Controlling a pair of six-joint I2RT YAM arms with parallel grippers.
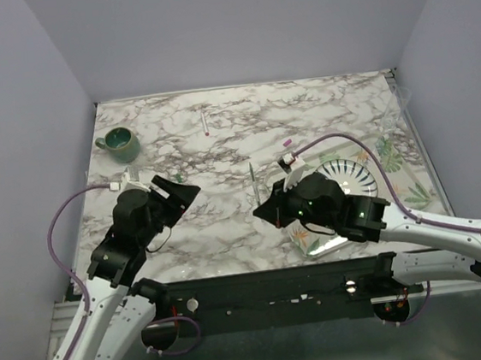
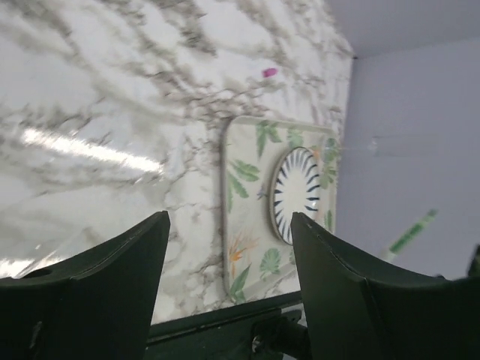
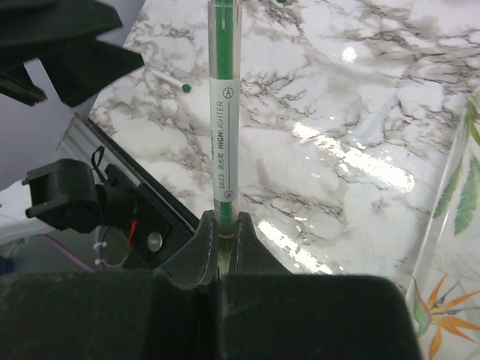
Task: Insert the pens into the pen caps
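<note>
**Two-arm workspace seen from above and from both wrists.** Your right claw [image 3: 223, 225] is clenched on the lower end of the green highlighter pen [image 3: 224, 127]. The pen stands straight out from between the pressed-together fingers, and its printed white label faces the wrist camera. In the top view this claw hangs over the marble surface [image 1: 319, 111], just beside the near-left corner of the floral tray [image 2: 251, 217]. Your left claw [image 1: 181, 190] is released: its two dark fingers [image 2: 112, 285] stand well apart with nothing between them, and it points across the surface toward the right arm. The red-tipped pen [image 1: 205, 122] lies flat near the far edge of the surface, well apart from both claws. A thin white pen with a dark green end [image 3: 172, 79] lies flat near the left arm, on the side of the green mug [image 1: 118, 141]. The pink cap [image 2: 269, 72] rests on the surface just beyond the tray's far edge. The striped plate [image 2: 296, 195] sits on the tray.
</note>
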